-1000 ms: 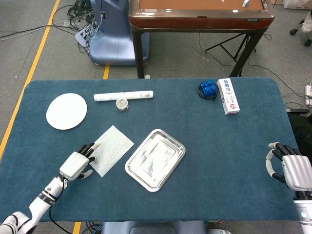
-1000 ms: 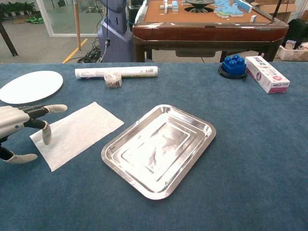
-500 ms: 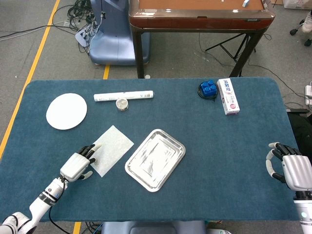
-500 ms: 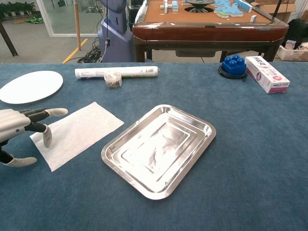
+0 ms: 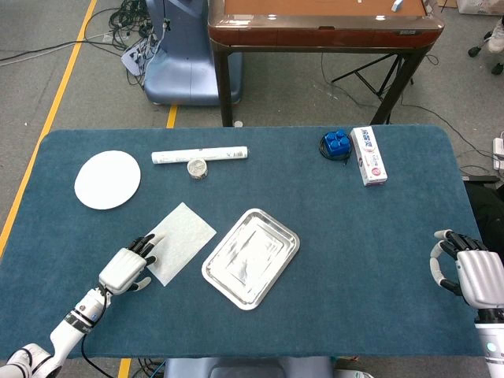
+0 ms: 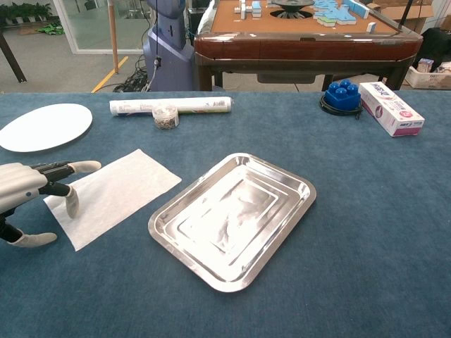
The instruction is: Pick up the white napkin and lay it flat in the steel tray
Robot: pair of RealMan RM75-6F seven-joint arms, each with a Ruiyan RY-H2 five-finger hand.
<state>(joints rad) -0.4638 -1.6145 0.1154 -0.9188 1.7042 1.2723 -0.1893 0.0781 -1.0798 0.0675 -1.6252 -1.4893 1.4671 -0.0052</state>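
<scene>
- One table (image 5: 378, 260) covered in dark blue felt-like cloth carries everything.
- One thin white paper napkin (image 5: 184, 239) (image 6: 116, 193), oblong and set cornerwise, lies flat on the cloth just left of the tray, not touching it.
- One shiny steel tray (image 5: 250, 257) (image 6: 232, 217), rectangular with rounded corners and a stepped rim, sits near the middle of the table with nothing in it.
- One left hand (image 5: 126, 266) (image 6: 25, 193), white shell with dark fingers, is at the napkin's near left corner; its fingers (image 6: 70, 204) are spread apart, tips over the paper's edge, holding nothing.
- One right hand (image 5: 470, 270) is at the table's right edge, fingers loosely curled, holding nothing.
- One round flat white plate (image 5: 108, 179) (image 6: 44, 127) lies at far left.
- One long white paper roll (image 5: 200, 155) (image 6: 171, 105) lies at the back, with one small clear jar (image 5: 197, 168) (image 6: 165, 116) touching it.
- One blue knobbed block (image 5: 337, 143) (image 6: 342, 95) sits beside one white rectangular carton (image 5: 368, 155) (image 6: 391, 108).
</scene>
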